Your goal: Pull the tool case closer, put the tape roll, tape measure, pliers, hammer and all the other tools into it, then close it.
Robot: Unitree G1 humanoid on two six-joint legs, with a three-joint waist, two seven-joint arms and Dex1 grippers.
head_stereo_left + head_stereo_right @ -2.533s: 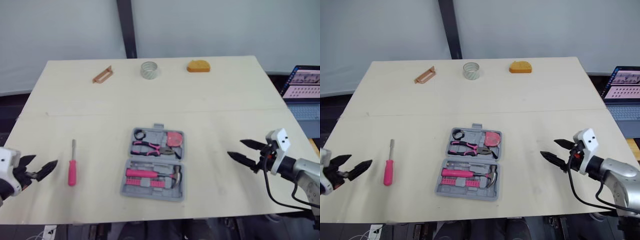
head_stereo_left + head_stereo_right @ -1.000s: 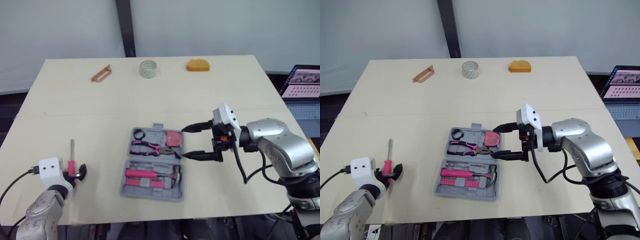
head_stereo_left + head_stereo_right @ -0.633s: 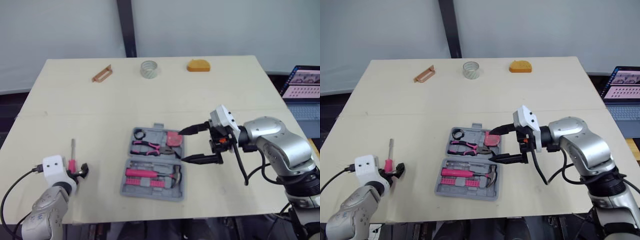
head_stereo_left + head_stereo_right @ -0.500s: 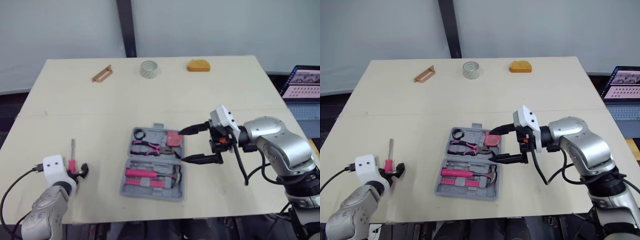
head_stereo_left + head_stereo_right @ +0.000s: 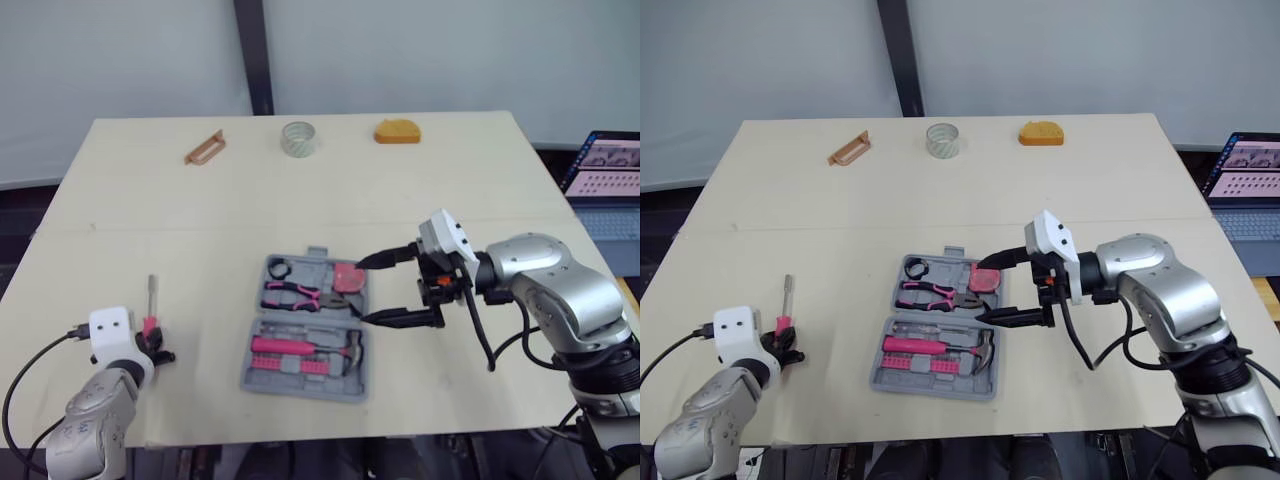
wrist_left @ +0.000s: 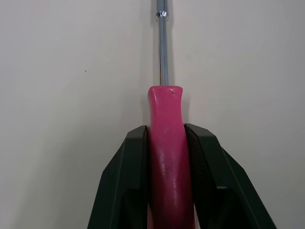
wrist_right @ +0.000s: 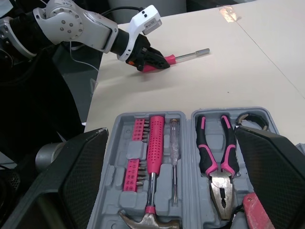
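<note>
My right fingers (image 5: 392,318), spread wide, sit at the right edge of the open tool case (image 5: 256,372) in the middle of the counter (image 5: 200,230); my left fingers (image 6: 131,186) pinch the pink screwdriver (image 6: 165,157) by its handle. 2.5 seconds ago both hung free, so 1 stray tool is now secured. The left wrist view confirms that clamp; the right wrist view shows hammer (image 7: 153,152) and pliers (image 7: 214,152) already seated.
</note>
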